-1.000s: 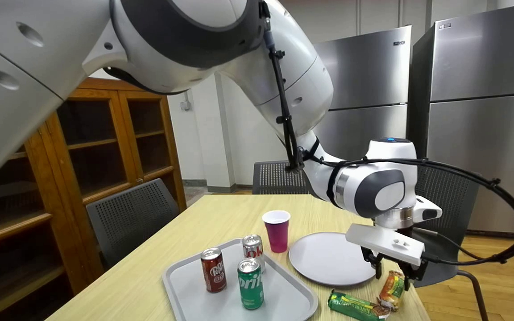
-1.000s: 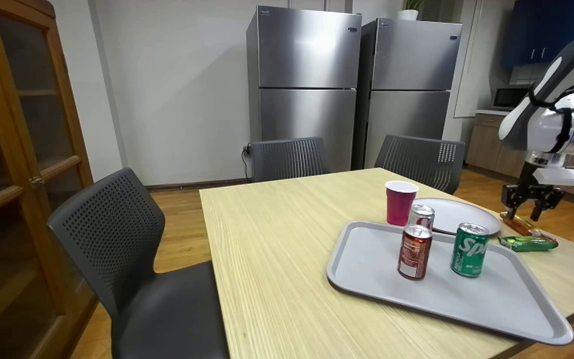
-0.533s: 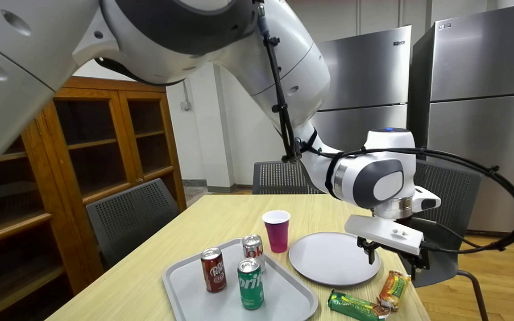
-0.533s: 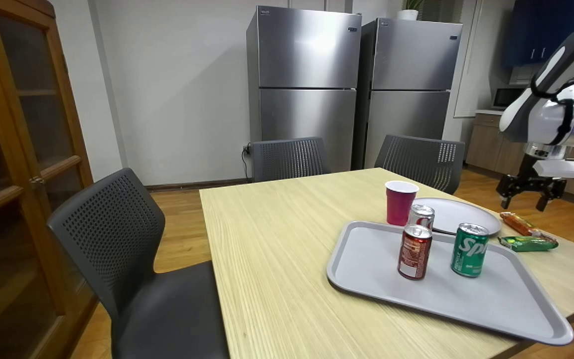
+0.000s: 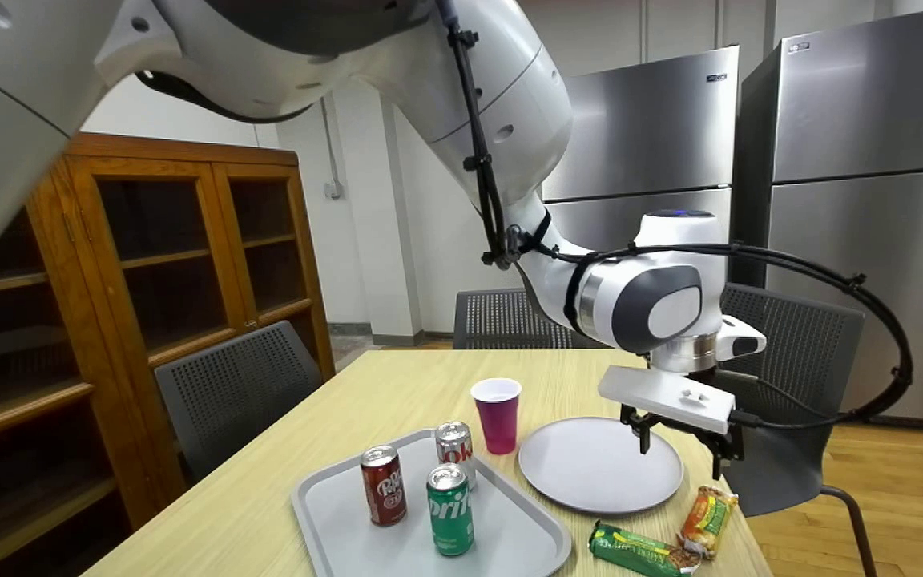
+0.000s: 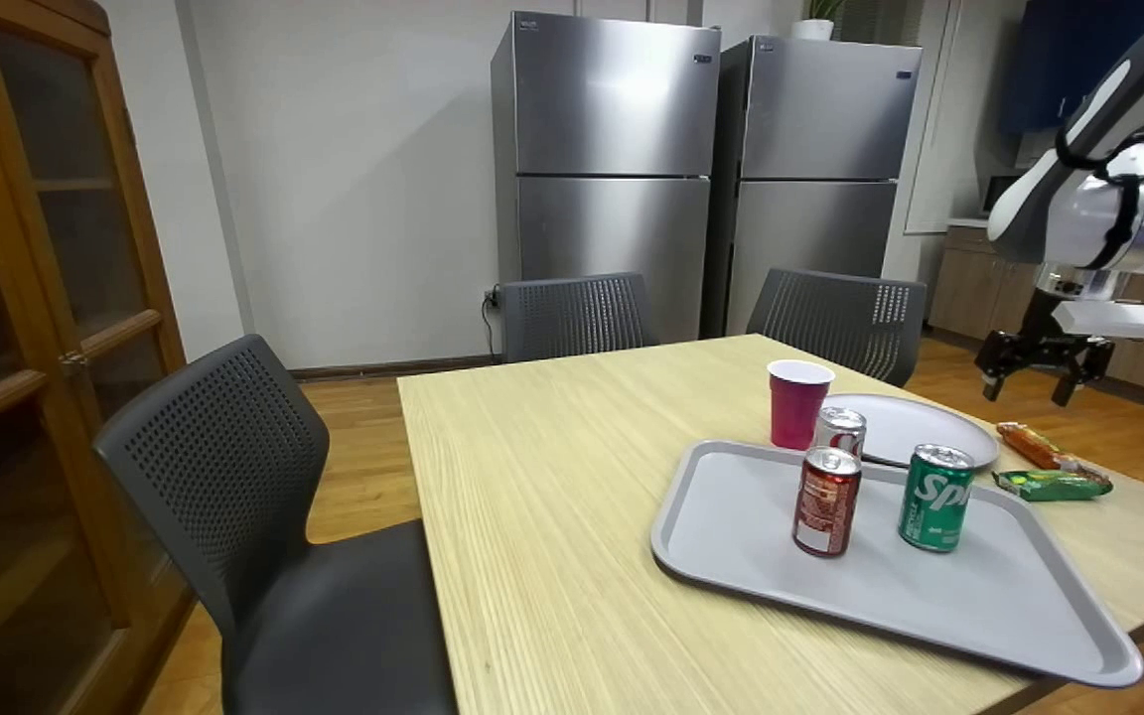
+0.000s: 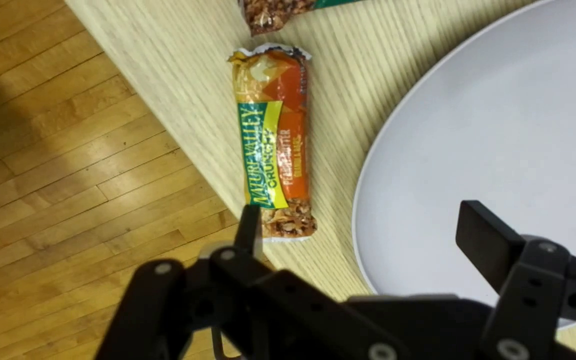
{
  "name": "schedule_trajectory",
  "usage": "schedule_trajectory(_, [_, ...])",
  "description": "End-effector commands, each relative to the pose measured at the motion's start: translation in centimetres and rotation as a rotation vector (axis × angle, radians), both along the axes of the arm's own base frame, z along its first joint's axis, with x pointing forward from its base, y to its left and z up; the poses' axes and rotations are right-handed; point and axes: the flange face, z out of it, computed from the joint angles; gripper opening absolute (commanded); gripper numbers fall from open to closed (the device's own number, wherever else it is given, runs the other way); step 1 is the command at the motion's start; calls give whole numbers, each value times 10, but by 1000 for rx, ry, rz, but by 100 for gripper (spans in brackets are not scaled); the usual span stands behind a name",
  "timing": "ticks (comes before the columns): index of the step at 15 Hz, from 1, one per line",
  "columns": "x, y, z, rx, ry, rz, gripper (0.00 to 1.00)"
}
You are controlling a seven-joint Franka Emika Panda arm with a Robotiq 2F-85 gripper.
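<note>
Wrist view is showing a Nature Valley Crunchy peanut butter granola bar (image 7: 283, 140), lying flat on the bench (image 6: 552, 497) close to its edge, with its name facing up. The tool (image 7: 360, 220) is hanging in the air above, and its two fingers are standing wide apart, holding nothing. One finger (image 7: 248, 227) is hiding a little of the bar's end in this view, while the other is showing in front of the pale round plate (image 7: 418, 165). Both exterior views are showing space under the tool, so it is not touching the bar.

The step in hand looks like hovering near the bar without a grip. Taking hold of it would be calling for a small move sideways, so that the bar is sitting between the fingers, then a slow trip down and a soft squeeze.

Just beside the bar's far end, a green Nature Valley bar (image 5: 642, 551) is lying. A pink plastic cup (image 5: 498, 421) is standing beside the plate. Near them, a gray tray (image 6: 731, 526) is holding a Dr Pepper can (image 5: 385, 493), a Sprite can (image 5: 451, 517) and a Diet Coke can (image 5: 453, 449). A gray chair (image 6: 234, 457) is standing by the bench.
</note>
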Motion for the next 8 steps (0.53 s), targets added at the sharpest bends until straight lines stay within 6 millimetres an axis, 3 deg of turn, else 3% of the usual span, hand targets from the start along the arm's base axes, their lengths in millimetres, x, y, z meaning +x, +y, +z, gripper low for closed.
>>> schedule_trajectory(1, [0,3,4,4,0,7,100])
schedule_trajectory(8, [-5,12,10,11,1,18,100])
